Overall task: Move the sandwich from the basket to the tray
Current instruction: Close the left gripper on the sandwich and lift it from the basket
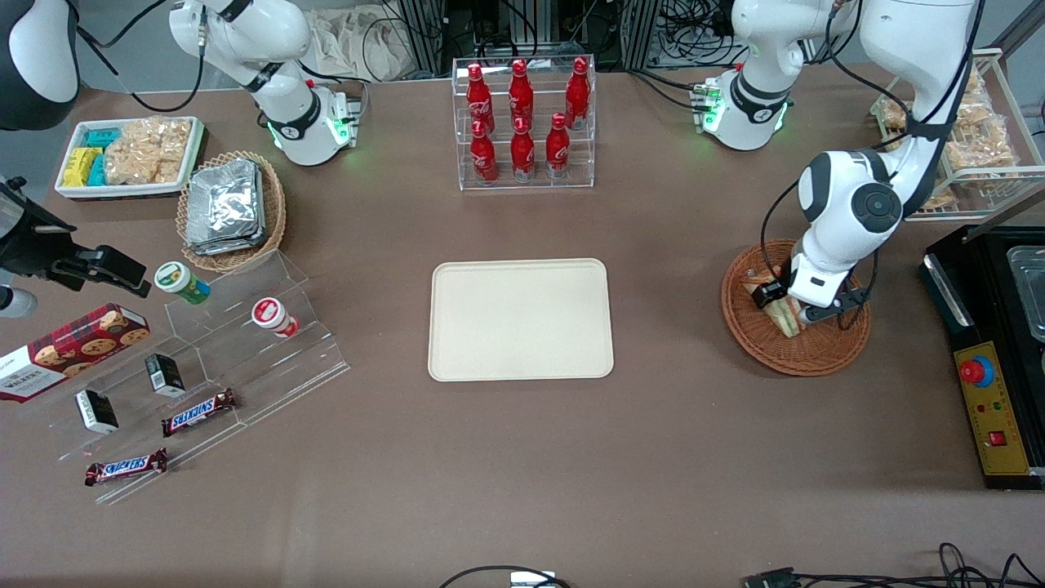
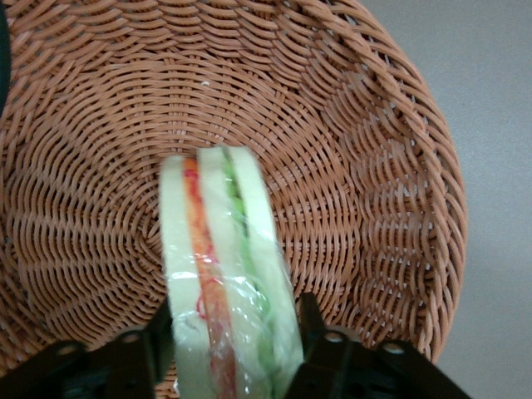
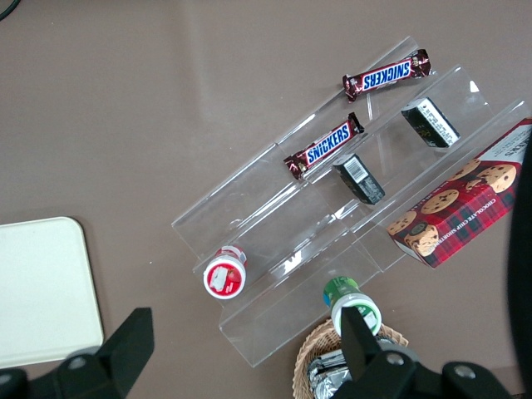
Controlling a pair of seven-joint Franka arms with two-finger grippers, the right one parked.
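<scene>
The sandwich (image 1: 786,315), a clear-wrapped wedge of pale bread with green and orange layers, stands on edge in the reddish-brown wicker basket (image 1: 816,353) toward the working arm's end of the table. My left gripper (image 1: 789,310) is down in the basket. In the left wrist view its black fingers (image 2: 312,328) press on both flat sides of the sandwich (image 2: 224,249), so the gripper (image 2: 234,349) is shut on it, over the basket's woven floor (image 2: 374,166). The cream tray (image 1: 521,320) lies flat at the table's middle, bare; its corner shows in the right wrist view (image 3: 41,291).
A clear rack of red cola bottles (image 1: 522,122) stands farther from the camera than the tray. A black machine (image 1: 996,351) sits beside the basket at the table's end. A wire rack of snacks (image 1: 971,139), a tan basket of foil packets (image 1: 233,208) and an acrylic snack stand (image 1: 204,351) are about.
</scene>
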